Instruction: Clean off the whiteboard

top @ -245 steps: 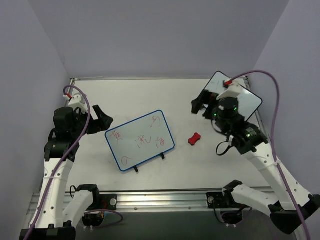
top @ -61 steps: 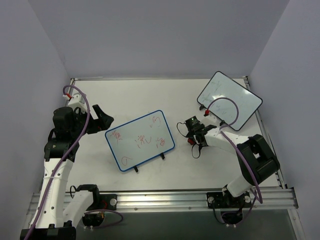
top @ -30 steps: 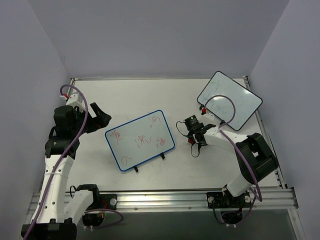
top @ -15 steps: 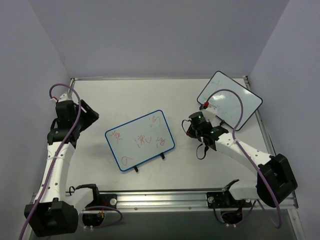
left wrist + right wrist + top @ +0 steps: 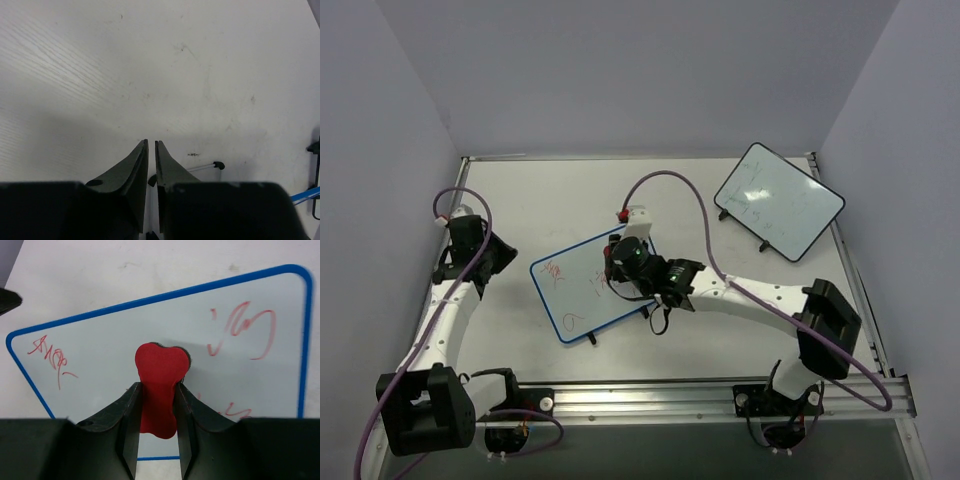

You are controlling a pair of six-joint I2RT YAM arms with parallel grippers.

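The whiteboard (image 5: 570, 292), blue-rimmed with red scribbles, lies tilted on the table's middle left. My right arm reaches across its right half, and the right gripper (image 5: 618, 268) hangs over the board's centre. In the right wrist view the right gripper (image 5: 157, 386) is shut on a red bone-shaped eraser (image 5: 161, 375), whose tip is against the whiteboard (image 5: 100, 355). Scribbles (image 5: 55, 357) lie to its left and more scribbles (image 5: 245, 327) to its right. My left gripper (image 5: 498, 258) is left of the board. In its own view the left gripper (image 5: 151, 142) is shut on nothing above bare table.
A black-rimmed whiteboard (image 5: 778, 200) with faint marks stands at the back right. In the left wrist view, a thin white leg with a black cap (image 5: 218, 165) lies on the table, and a bit of blue rim (image 5: 307, 195) shows at the right edge.
My right arm has swung left with the eraser, from the table right of the board to over its middle. The left gripper has shut and turned down toward the table.
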